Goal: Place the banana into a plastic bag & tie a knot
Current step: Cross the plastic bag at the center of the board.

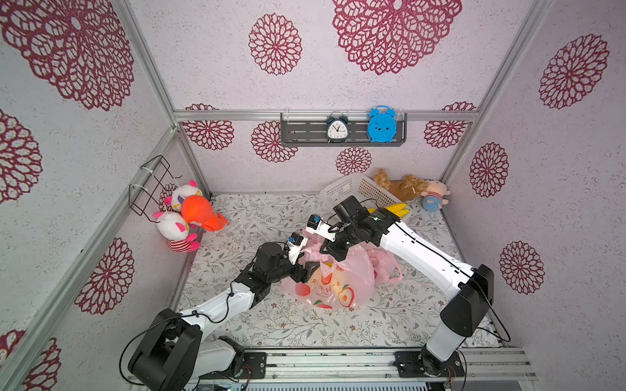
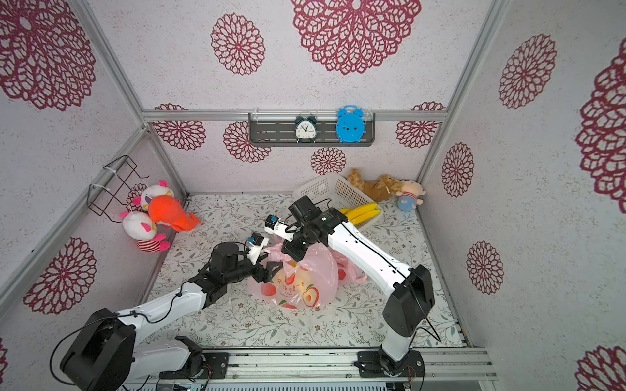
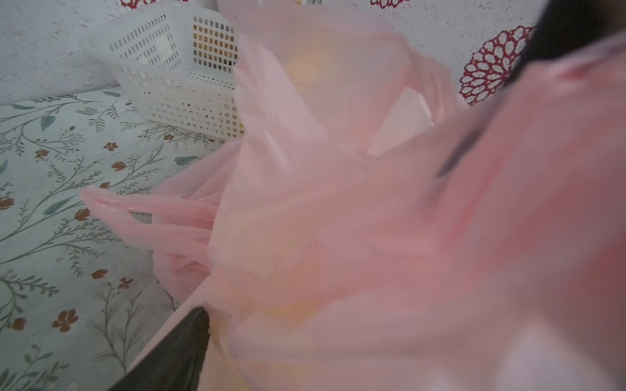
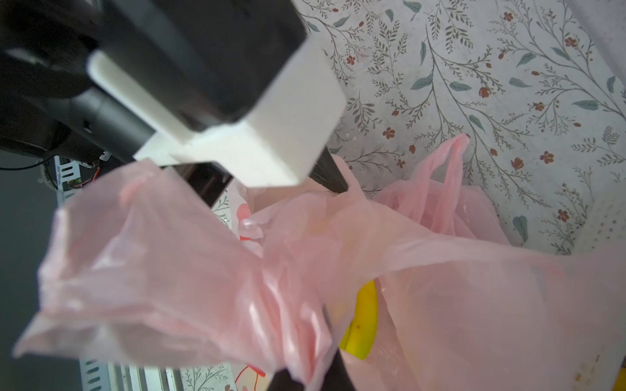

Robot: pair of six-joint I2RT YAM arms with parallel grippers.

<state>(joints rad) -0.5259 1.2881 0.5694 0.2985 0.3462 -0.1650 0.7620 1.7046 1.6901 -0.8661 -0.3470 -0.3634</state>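
Right gripper [image 1: 326, 251] clamps the pink plastic bag [image 1: 338, 284] by its twisted handle; left gripper [image 1: 302, 272], jaws seemingly apart behind blurred film, should regrip low and pull taut above the bagged banana [image 4: 364, 321].

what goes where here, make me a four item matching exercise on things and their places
Things
1. pink bag
2. blue clock
3. white basket
4. orange plush

Places
a. on the wall shelf
b. beside the wire rack
c. middle of the table
d. back of the table, bananas inside

Pairs: 1-c, 2-a, 3-d, 4-b
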